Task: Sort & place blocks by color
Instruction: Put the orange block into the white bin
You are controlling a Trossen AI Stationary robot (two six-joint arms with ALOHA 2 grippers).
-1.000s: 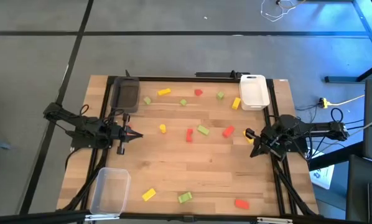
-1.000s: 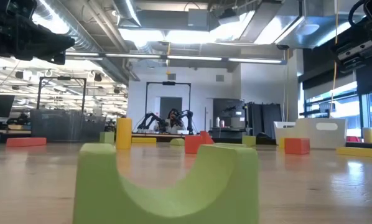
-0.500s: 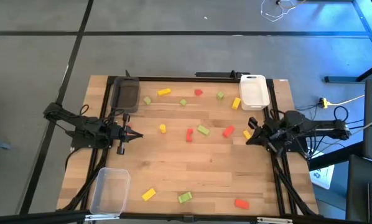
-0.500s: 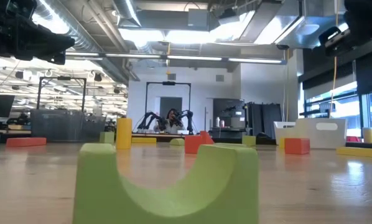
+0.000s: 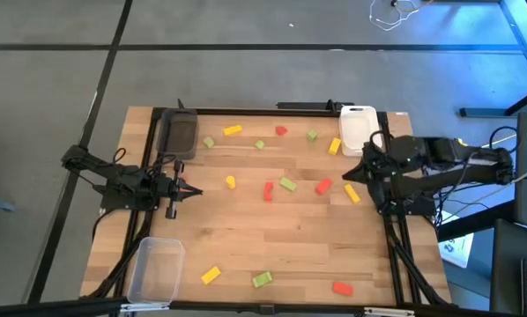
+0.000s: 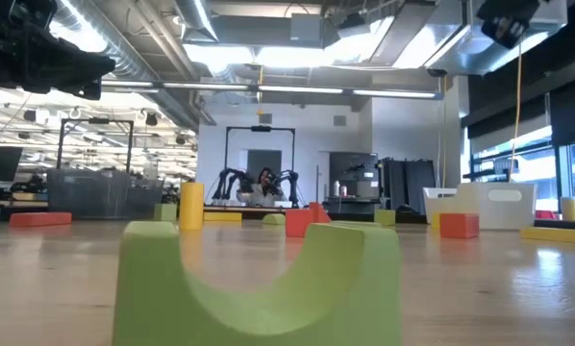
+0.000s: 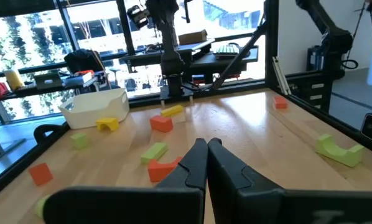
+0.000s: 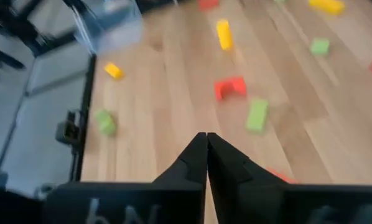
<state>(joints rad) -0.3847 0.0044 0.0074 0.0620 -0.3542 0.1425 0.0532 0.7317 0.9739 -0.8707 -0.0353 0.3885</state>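
Red, yellow and light green blocks lie scattered on the wooden table point(image 5: 272, 238), among them a red one point(image 5: 323, 186), a green one point(image 5: 287, 184) and a yellow one point(image 5: 352, 194). My right gripper point(image 5: 348, 175) hangs shut above the table's right side, tipped down over the red arch block point(image 8: 230, 87) and a green block point(image 8: 257, 115); its fingers point(image 8: 206, 142) hold nothing. My left gripper point(image 5: 196, 190) waits shut and level at the left side, its fingers point(image 7: 206, 147) closed on nothing. A green arch block point(image 6: 259, 279) lies on its back, its arch opening upward, near the front edge.
A dark grey tray point(image 5: 180, 134) sits at the far left, a white tray point(image 5: 359, 129) at the far right and a clear tray point(image 5: 156, 269) at the near left. Black frame rails point(image 5: 246, 110) run along the table's edges.
My right gripper has risen higher above the table's right side, tipping from level to slanting down at the table, and stays shut. In the low view it has moved left at the picture's top.
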